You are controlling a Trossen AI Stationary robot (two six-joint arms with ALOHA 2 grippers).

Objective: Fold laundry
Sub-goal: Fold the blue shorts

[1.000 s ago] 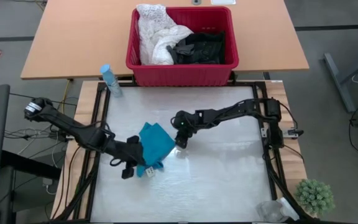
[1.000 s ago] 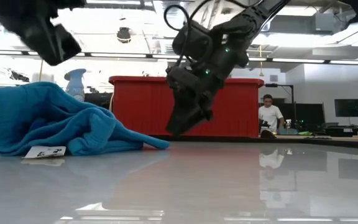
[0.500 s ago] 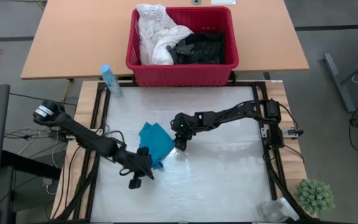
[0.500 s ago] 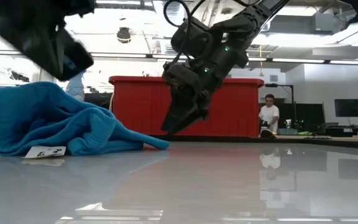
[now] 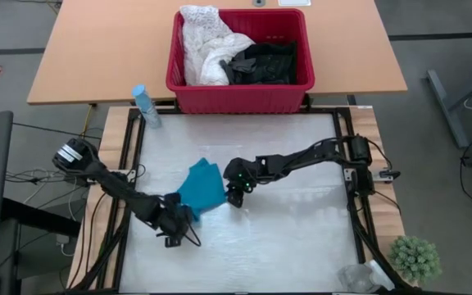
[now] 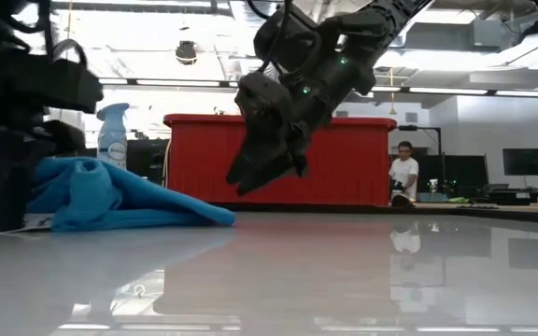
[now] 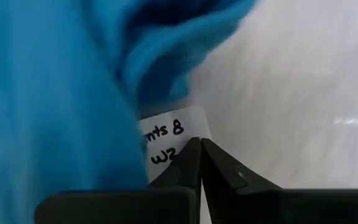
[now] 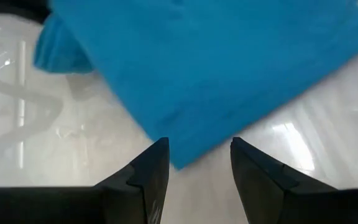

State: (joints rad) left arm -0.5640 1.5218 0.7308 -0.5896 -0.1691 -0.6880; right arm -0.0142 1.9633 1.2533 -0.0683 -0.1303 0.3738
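Barely begun: only the teal garment [image 5: 201, 187] lies at frame centre; the left gripper [image 5: 176, 223] pinches its white tag [image 7: 171, 139], the right gripper [image 5: 235, 195] hovers with fingers apart, and the rest stays in the red basket [image 5: 238, 97] above.

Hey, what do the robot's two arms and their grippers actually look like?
Both arms are dark, slim and jointed, with black cables running along them. The left arm has a round silvery cap at its outer joint. The right arm shows small green lights near its wrist. The right gripper has two flat, dark, tapered fingers; the left gripper ends in similar black, wedge-shaped fingers.
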